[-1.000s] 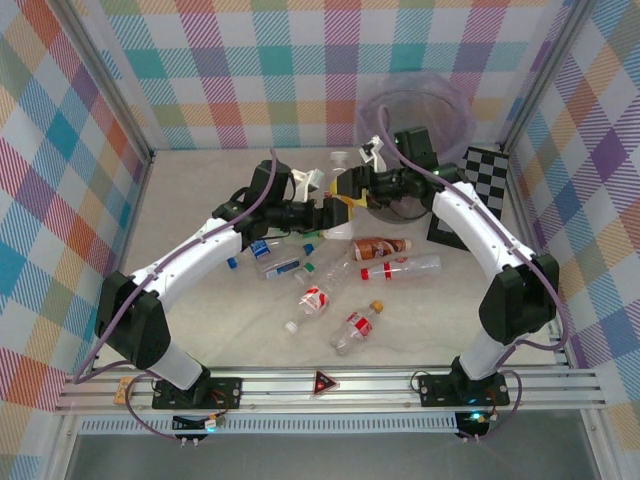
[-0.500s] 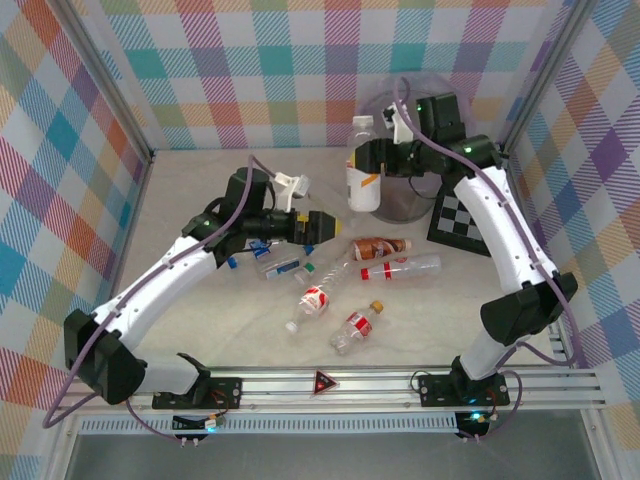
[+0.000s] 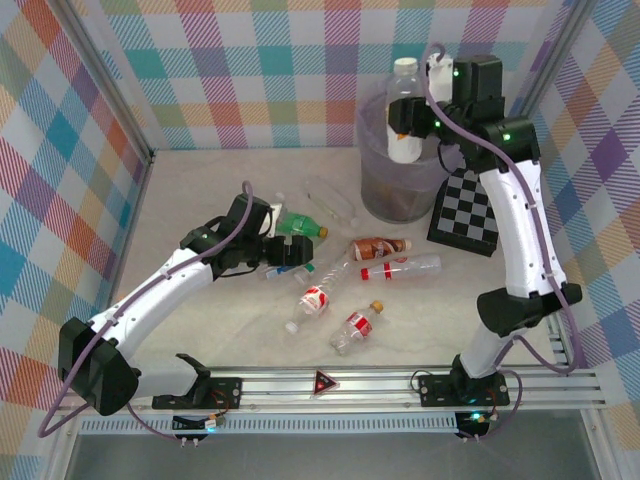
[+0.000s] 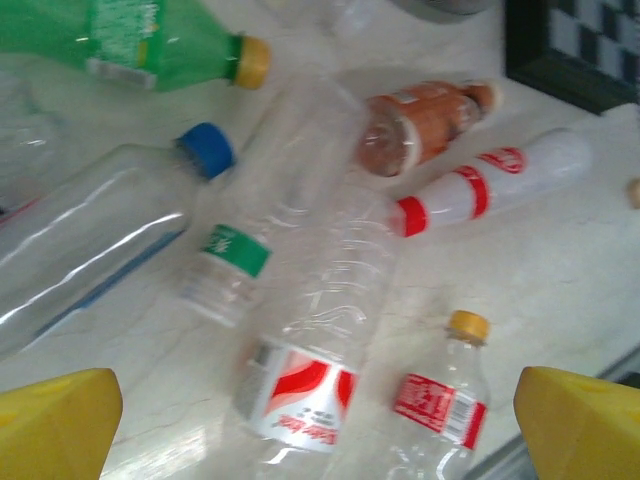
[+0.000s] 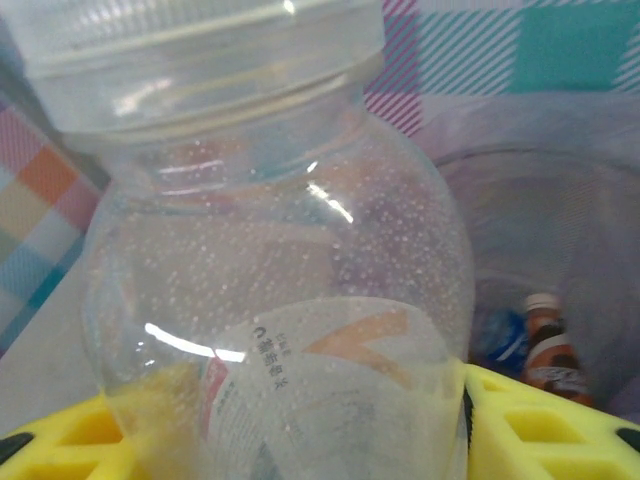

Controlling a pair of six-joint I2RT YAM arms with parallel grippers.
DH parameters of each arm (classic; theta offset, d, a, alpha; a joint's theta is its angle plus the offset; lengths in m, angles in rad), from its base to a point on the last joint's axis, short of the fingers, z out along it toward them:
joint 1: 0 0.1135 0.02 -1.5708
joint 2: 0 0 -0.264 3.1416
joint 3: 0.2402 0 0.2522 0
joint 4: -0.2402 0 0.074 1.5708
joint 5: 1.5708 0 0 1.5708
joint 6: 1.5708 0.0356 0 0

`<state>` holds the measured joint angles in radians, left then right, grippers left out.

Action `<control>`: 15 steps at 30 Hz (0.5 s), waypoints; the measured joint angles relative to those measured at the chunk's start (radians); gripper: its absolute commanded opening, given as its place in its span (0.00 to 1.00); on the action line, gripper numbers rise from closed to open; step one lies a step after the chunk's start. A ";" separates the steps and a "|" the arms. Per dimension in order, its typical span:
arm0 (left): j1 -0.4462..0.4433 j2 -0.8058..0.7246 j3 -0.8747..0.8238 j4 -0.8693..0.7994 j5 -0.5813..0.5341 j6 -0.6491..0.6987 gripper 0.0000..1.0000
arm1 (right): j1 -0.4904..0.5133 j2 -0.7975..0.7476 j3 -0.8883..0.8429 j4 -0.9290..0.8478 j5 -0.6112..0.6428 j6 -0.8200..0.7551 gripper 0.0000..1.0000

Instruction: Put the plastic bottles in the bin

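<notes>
**Bottle raised over the bin**

Since a second ago the left gripper (image 3: 293, 252) has drawn back from mid-frame to left of centre. Its jaws are spread wide and hold nothing, above the loose bottles (image 4: 300, 330) on the table (image 3: 200, 190). The right gripper (image 3: 405, 130) has risen from mid-frame to the upper right. It is clamped on a white-capped bottle (image 3: 404, 95), upright over the bin (image 3: 378, 195).

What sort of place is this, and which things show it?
Probably a robot test cell: checked cloth walls, a chequered board beside the bin, and a metal mounting rail.
</notes>
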<state>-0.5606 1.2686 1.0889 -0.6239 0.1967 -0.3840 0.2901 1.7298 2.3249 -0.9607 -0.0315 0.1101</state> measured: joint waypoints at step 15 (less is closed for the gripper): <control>-0.043 -0.001 -0.034 -0.164 -0.131 0.011 0.99 | -0.196 0.411 0.231 0.000 0.073 0.000 0.47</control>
<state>-0.6041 1.2678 1.0550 -0.7876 0.0654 -0.3729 0.0937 2.1407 2.5557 -0.9607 0.0414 0.1104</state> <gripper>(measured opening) 0.995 0.556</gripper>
